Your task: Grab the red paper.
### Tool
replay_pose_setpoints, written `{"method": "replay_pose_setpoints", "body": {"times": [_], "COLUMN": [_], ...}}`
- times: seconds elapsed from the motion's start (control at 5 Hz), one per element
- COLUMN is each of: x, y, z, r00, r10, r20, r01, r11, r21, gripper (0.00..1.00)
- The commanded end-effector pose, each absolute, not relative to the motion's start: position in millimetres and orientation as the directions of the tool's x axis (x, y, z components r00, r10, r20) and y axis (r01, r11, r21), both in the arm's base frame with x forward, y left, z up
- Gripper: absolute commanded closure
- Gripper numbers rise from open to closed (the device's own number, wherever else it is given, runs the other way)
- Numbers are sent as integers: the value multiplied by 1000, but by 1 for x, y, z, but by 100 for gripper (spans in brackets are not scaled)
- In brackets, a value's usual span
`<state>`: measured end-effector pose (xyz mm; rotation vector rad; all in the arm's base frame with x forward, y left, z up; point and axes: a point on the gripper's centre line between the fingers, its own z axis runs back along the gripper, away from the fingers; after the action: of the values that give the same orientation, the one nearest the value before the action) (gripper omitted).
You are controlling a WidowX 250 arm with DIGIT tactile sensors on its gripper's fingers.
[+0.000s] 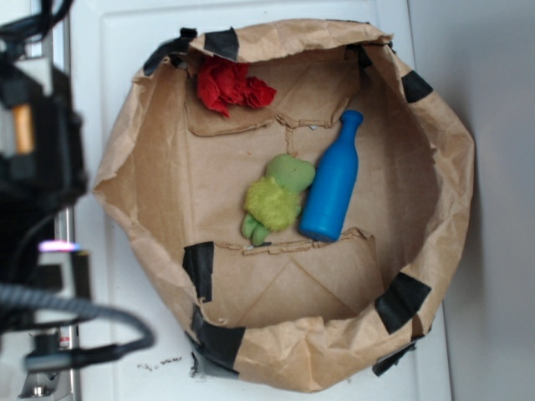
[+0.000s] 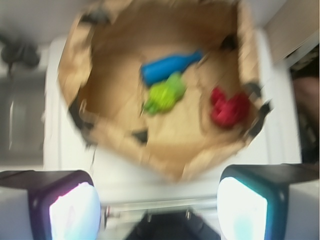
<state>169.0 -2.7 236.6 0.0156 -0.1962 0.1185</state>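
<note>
Reaching for the red paper in the paper bag's corner, I'd keep the open gripper clear of the wall.

Bright even light, exterior view sharp with soft shadows, wrist view heavily blurred, glare on gripper pads.

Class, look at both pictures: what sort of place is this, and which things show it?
Probably a robot test bench: a taped brown paper bin on a white surface, holding only props, a red paper, green plush toy and blue bottle.
</note>
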Motion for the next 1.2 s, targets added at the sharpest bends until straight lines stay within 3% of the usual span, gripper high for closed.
{"method": "replay_pose_setpoints", "body": {"times": [0.0,0.4,0.8,1.0], "x": [173,173,216,207], "y": [2,2,-10,-18], "z": [248,248,243,233], "r00": [961,961,892,822], "r10": [142,142,369,505], "r20": [237,237,261,262], "r01": [-145,-145,-384,-527], "r11": [989,989,923,850], "r21": [-3,-3,5,15], "gripper": [0,0,0,0]}}
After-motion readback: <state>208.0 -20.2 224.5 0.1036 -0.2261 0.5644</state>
